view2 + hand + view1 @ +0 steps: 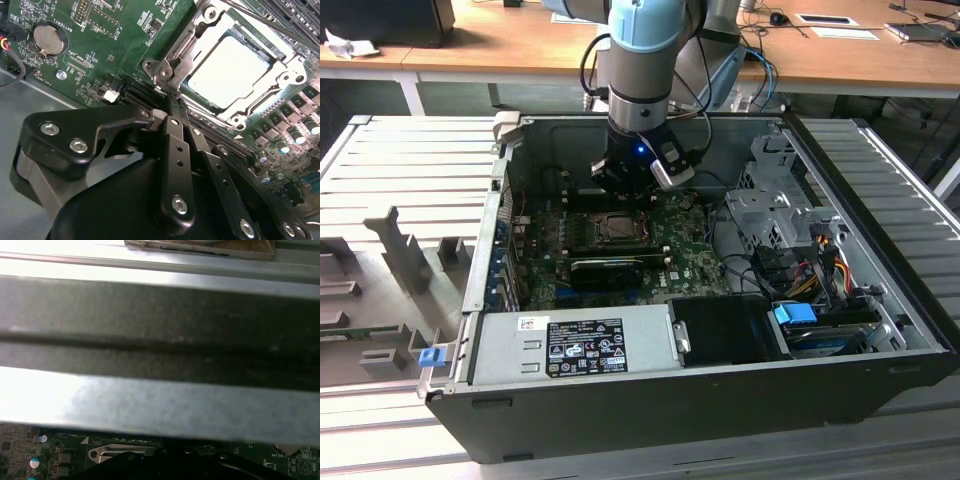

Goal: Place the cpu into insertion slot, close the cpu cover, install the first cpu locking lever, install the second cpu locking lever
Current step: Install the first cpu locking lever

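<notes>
The cpu lies flat in the insertion slot, its pale metal face up. The silver cpu cover is down around it, framing the chip. A thin locking lever rod runs along one side of the socket, and a second lever arm ends in a hook at the cover's corner. My gripper is shut, with its black fingertips right beside that hooked corner; I cannot tell if they touch it. In the exterior view the gripper hangs just behind the cpu.
The green motherboard carries a coin battery and long black connectors. Inside the open case are a black card, a power supply, a drive cage and cables. The first wrist view shows a grey case wall.
</notes>
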### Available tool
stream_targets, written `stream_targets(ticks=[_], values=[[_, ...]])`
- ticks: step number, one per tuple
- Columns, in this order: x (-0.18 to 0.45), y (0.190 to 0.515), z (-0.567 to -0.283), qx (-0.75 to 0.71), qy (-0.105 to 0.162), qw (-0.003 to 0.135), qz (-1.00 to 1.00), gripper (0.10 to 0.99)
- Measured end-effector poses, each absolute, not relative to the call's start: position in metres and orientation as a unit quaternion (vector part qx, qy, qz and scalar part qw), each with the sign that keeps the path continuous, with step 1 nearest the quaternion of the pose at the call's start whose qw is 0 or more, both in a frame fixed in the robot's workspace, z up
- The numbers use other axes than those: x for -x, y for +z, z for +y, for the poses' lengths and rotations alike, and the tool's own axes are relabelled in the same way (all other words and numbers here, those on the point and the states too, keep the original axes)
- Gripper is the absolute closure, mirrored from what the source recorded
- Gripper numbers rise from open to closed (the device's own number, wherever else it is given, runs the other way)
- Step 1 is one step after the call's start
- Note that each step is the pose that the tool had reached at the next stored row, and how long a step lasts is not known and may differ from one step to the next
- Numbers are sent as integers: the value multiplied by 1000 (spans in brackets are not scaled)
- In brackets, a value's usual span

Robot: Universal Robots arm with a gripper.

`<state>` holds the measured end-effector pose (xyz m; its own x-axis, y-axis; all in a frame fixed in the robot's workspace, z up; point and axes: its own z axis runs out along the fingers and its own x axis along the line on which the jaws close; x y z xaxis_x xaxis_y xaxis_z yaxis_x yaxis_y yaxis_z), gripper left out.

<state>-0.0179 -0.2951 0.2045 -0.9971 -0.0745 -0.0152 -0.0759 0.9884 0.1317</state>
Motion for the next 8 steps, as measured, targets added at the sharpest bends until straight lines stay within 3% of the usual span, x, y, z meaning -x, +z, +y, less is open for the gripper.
stream_targets(ticks=[8], values=[[18,204,-295,35,65,5,997,980]])
